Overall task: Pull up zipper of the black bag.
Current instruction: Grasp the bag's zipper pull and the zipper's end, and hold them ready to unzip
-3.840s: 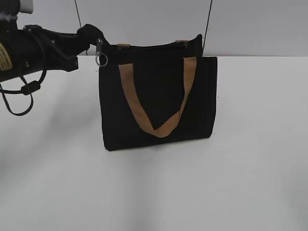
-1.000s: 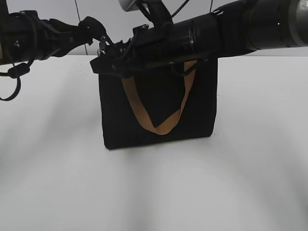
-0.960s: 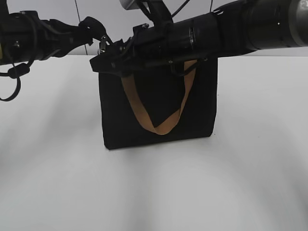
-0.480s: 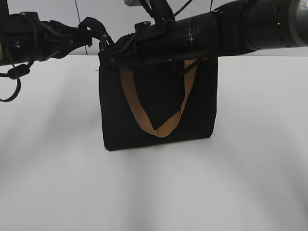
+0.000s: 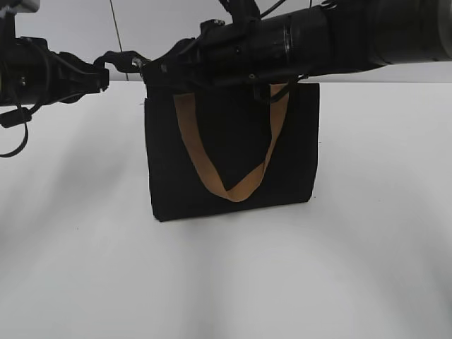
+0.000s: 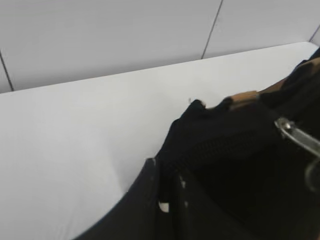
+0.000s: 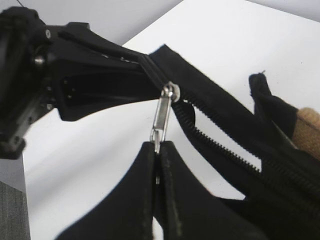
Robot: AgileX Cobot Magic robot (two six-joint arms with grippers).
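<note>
The black bag stands upright on the white table, its tan strap handle hanging down the front. My left gripper is shut on the black fabric end of the zipper at the bag's top left corner; in the left wrist view its fingers pinch that fabric. My right gripper reaches across the bag's top and its fingers are shut on the silver pull tab. The slider sits close to the left gripper. The zipper teeth gape apart on the bag's side of the slider.
The white table spreads around the bag, with a pale wall behind it. The right arm's thick black body lies across the bag's top edge and hides it in the exterior view.
The left gripper has drawn back to the left, pulling the zipper end with it. The right gripper's tips have come in from out of view at the right to its top left corner.
</note>
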